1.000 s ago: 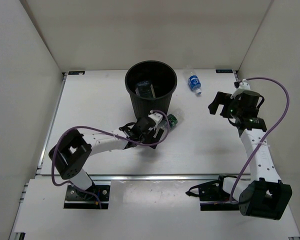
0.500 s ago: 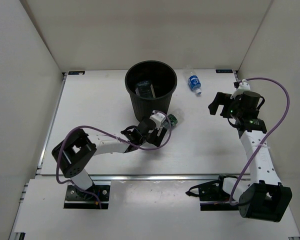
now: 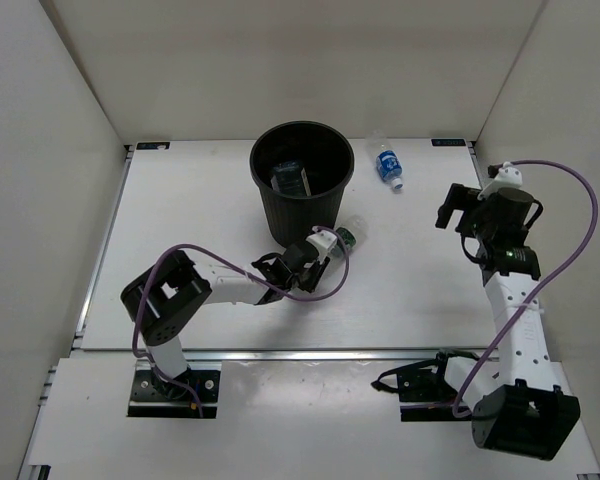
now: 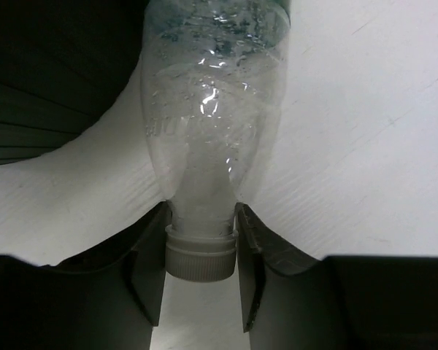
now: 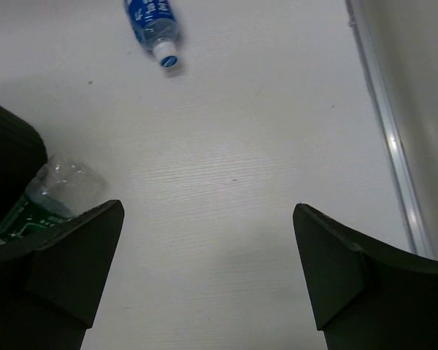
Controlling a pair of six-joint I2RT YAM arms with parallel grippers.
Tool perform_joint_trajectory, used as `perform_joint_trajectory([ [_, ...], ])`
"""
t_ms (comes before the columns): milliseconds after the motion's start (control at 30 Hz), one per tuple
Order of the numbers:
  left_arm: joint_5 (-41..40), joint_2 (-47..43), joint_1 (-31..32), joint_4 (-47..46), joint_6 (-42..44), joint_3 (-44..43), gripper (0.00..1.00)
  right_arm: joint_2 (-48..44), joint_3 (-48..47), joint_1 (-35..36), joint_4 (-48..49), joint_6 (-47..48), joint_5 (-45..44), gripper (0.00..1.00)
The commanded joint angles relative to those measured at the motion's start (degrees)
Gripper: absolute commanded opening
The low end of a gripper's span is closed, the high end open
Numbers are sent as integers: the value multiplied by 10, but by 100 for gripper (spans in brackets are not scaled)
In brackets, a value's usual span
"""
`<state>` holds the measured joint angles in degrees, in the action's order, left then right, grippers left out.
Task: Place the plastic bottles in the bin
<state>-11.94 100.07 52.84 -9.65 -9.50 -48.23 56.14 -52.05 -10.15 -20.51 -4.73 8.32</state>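
The black bin point(image 3: 280, 205) stands at the table's middle back, and one clear bottle point(image 3: 292, 180) lies inside it. Against the bin's base on the right lies the green-labelled bottle point(image 3: 348, 236). My left gripper point(image 3: 330, 245) is shut on its neck. In the left wrist view the two fingers press the neck just above the white cap point(image 4: 201, 254), with the clear body point(image 4: 213, 109) stretching away beside the bin wall point(image 4: 44, 73). The blue-labelled bottle point(image 3: 386, 165) lies on the table right of the bin. My right gripper point(image 3: 460, 207) hovers open farther right, holding nothing; its view shows the blue-labelled bottle point(image 5: 152, 18) and the green-labelled bottle point(image 5: 51, 193).
White walls close in the table on the left, back and right. A metal rail point(image 5: 390, 146) runs along the table's right edge, close to my right arm. Purple cables loop off both arms point(image 3: 570, 230).
My left gripper has slid right to the green-labelled bottle's neck and shut on it. My right gripper has drifted slightly right, still open.
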Motion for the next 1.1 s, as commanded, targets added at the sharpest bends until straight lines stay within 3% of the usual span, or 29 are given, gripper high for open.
perform_joint_trajectory([
  [0,20,-8,7,-14,4,-27,43,-25,12,8,5,1,-101,99],
  [33,15,-8,9,-10,9,-31,42,-29,23,12,0,-6,-135,99],
  [67,20,-6,12,-6,14,-33,34,-37,22,5,-4,-25,-166,99],
  [200,25,-22,20,1,20,-45,12,-57,30,-48,-30,-45,-163,99],
  [333,68,-66,26,34,16,-65,0,-60,32,-29,-37,-32,-201,99],
  [567,90,-172,54,150,22,-178,0,-62,19,-47,-25,-43,-168,99],
  [667,111,-222,32,149,3,-214,0,-48,10,-48,-18,-51,-123,99],
  [800,77,-270,-24,126,-6,-250,1,10,-16,-4,-29,-39,-89,99],
  [967,55,-232,-112,122,-5,-302,3,96,-94,84,-11,-6,-81,99],
  [1067,53,-186,-135,129,3,-344,3,163,-147,89,5,-10,-73,99],
])
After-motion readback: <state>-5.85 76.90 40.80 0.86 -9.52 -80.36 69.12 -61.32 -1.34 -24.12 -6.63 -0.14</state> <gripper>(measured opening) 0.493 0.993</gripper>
